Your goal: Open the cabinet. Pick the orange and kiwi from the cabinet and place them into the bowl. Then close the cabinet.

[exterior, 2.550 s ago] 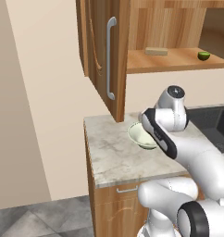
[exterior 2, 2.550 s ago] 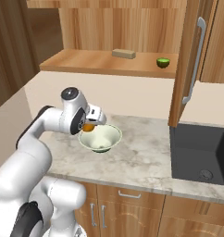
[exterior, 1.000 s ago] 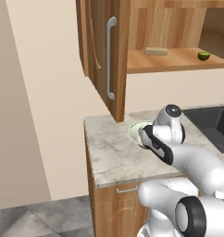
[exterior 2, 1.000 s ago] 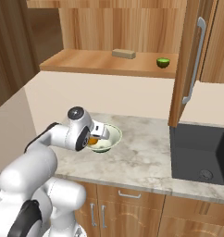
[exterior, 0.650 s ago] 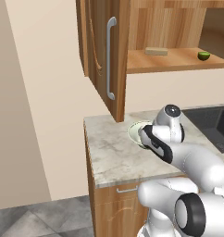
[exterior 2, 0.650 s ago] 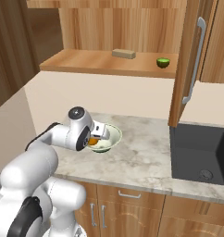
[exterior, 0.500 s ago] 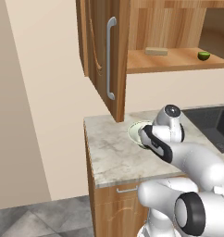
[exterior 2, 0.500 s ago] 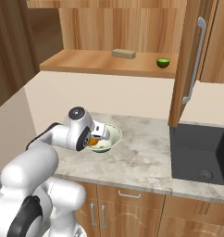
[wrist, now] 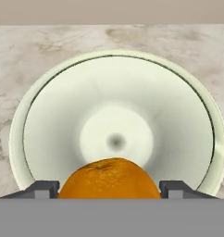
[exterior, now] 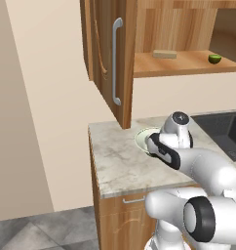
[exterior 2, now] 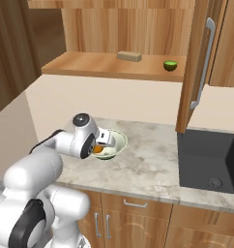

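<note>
Marble-patterned table (exterior 2: 153, 169) against a beige wall; dark sink (exterior 2: 211, 160) set in it to the right. Cabinet (exterior: 110, 53) doors stand open above, wooden shelf exposed. Kiwi (exterior 2: 170, 65) and a tan block (exterior 2: 129, 56) lie apart on the shelf. Bowl (wrist: 49, 120) sits on the table below. Pincer (wrist: 109, 187) hangs low over the bowl, its fingers spread either side of the orange (wrist: 109, 178); whether they press it, I cannot tell.

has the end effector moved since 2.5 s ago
Yes. The end effector has come down toward the bowl on the counter, with the orange between its fingers just over the bowl's inside.
</note>
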